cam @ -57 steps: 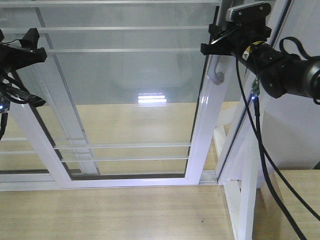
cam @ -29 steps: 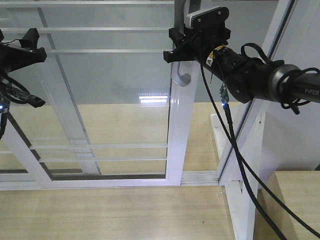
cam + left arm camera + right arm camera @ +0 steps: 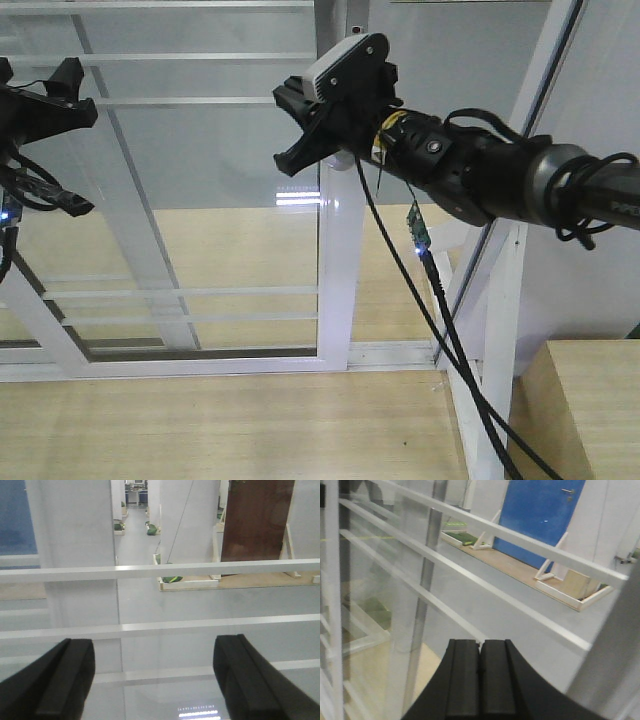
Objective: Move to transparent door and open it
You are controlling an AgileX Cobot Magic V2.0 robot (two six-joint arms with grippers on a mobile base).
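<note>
The transparent door (image 3: pixel 200 200) is a glass panel with thin white bars, and its white stile (image 3: pixel 335 280) stands left of the fixed frame with a gap between them. My right gripper (image 3: pixel 290 135) is at the top of the stile, over the glass. The handle is partly hidden behind the right gripper. In the right wrist view the right gripper (image 3: pixel 480 647) is shut with nothing in it, facing the door's bars (image 3: pixel 520 540). My left gripper (image 3: pixel 70 92) hangs at the far left in front of the glass. In its wrist view the left gripper (image 3: pixel 152 650) is open and empty before a white bar (image 3: pixel 160 571).
A fixed white frame post (image 3: pixel 500 300) stands right of the gap. A second white-framed glass panel (image 3: pixel 130 230) lies behind the door. There is wooden floor (image 3: pixel 200 420) in front and a wooden cabinet (image 3: pixel 590 400) at bottom right. A cable (image 3: pixel 440 320) hangs from the right arm.
The door's stile has slid left, widening the gap beside the right frame. My right arm moved left with it, and its gripper now reaches past the stile. The left arm has not moved.
</note>
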